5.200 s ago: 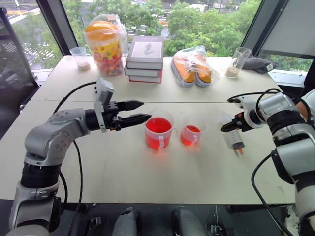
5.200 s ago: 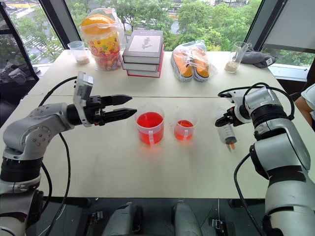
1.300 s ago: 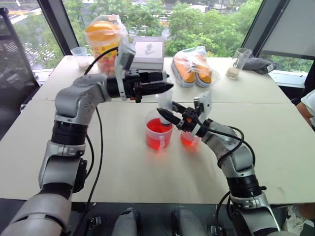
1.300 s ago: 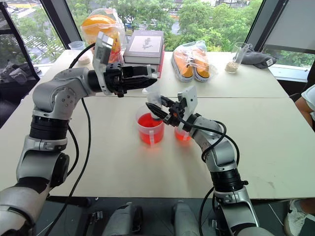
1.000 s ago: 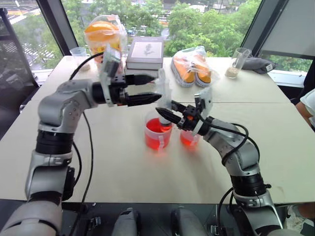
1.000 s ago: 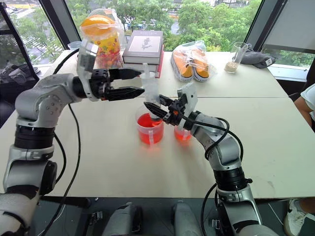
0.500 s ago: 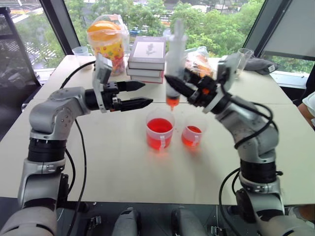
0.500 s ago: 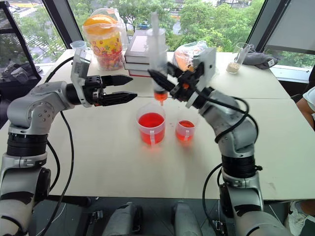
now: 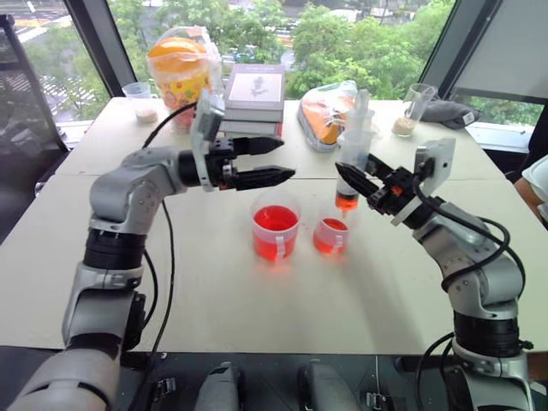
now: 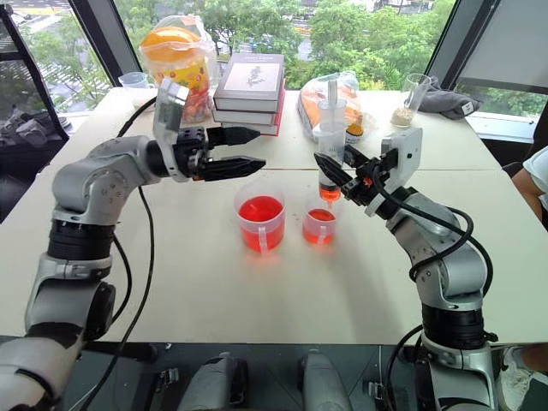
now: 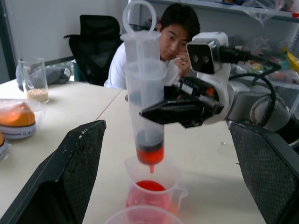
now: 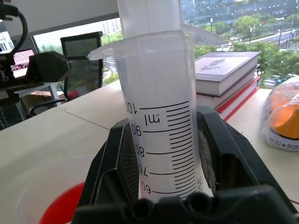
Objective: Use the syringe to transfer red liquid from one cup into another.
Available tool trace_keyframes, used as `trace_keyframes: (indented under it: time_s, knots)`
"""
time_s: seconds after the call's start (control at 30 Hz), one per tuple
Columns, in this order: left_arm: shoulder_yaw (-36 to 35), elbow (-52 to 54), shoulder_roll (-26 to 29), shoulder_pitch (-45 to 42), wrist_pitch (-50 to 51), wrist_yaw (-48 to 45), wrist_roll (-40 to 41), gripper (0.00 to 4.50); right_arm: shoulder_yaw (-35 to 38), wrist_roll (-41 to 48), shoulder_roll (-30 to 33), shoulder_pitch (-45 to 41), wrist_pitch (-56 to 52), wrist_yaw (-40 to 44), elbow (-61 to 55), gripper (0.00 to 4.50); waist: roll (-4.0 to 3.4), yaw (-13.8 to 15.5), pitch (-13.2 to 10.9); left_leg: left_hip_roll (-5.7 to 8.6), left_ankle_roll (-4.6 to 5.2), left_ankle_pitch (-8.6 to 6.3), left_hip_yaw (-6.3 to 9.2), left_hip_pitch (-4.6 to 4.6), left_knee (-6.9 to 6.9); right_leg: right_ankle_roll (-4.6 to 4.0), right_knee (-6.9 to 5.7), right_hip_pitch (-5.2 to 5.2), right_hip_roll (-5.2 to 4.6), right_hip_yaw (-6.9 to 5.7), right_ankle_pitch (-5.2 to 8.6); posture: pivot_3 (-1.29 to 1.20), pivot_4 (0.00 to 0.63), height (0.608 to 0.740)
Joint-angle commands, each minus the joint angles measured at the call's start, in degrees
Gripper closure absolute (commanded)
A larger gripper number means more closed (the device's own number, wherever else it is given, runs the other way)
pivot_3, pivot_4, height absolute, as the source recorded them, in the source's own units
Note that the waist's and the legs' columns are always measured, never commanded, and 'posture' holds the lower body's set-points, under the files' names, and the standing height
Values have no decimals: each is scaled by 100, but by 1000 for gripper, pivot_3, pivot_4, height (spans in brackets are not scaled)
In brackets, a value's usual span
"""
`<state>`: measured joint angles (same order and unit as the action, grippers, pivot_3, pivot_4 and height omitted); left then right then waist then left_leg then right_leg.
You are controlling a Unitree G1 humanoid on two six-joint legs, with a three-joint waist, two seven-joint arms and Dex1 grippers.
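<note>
Syringe [image 10: 330,141] upright, pinched in right gripper [image 10: 336,177] jaws, tip just above small cup [image 10: 318,224]; big cup [image 10: 259,216] beside it on tabletop [image 10: 214,291]; left gripper [image 10: 244,149] jaws spread, hovering above big cup; books [image 10: 250,81], bagged shoes [image 10: 318,96], snack jar [image 10: 175,64] behind; syringe hides part of the shoes; red liquid [image 11: 150,155] low in the barrel.

place: office-like lab room | evidence: black office chair [image 11: 96,46] and seated person [image 11: 174,44] beyond the right gripper [image 11: 154,111]; cluttered shelves [image 11: 261,28] behind; large windows [image 9: 342,34] past the white tables [image 9: 214,291]
</note>
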<state>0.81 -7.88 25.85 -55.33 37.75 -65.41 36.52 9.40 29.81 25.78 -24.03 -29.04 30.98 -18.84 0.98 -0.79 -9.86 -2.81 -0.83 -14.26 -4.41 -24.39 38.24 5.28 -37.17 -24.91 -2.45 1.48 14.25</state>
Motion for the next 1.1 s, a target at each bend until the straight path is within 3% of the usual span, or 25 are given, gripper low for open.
trace_keyframes:
  time_s: [0.03, 0.73, 0.83, 1.07, 1.1]
  knots:
    - [150, -256, -234, -466, -347, -248, -137, 159, 22, -51, -31, 45, 226, -57, -226, 3123, 0, 16, 0, 1, 0, 0, -1, 0, 0, 0, 3, 1, -1, 0, 0, 0, 150, 740]
    - [433, -2335, -1627, -1575, -1549, -607, -987, 159, -299, -46, -51, 187, 191, -138, -444, 3123, 1, -2, 0, 2, 4, -2, 1, -3, -3, 1, 10, 0, 0, -1, 1, 0, 150, 740]
    - [425, -2377, -1692, -1603, -1471, -704, -967, 953, -292, -51, -46, 183, 180, -141, -445, 3123, 1, -11, 0, 2, 4, -2, 2, -3, -4, 1, 9, -1, 2, 0, 1, 0, 150, 740]
    - [473, -2397, -1767, -1558, -1434, -798, -1096, 4362, -259, -47, 0, 105, 110, -151, -523, 3123, 1, 2, 0, 1, 4, -2, 3, -3, -4, 1, 9, 0, 2, -1, 1, 0, 150, 740]
    - [487, -2397, -1766, -1543, -1430, -808, -1129, 4441, -258, -51, 13, 91, 98, -157, -545, 3123, 1, 3, 0, 1, 4, -2, 3, -4, -4, 1, 9, 0, 1, -1, 1, 0, 150, 740]
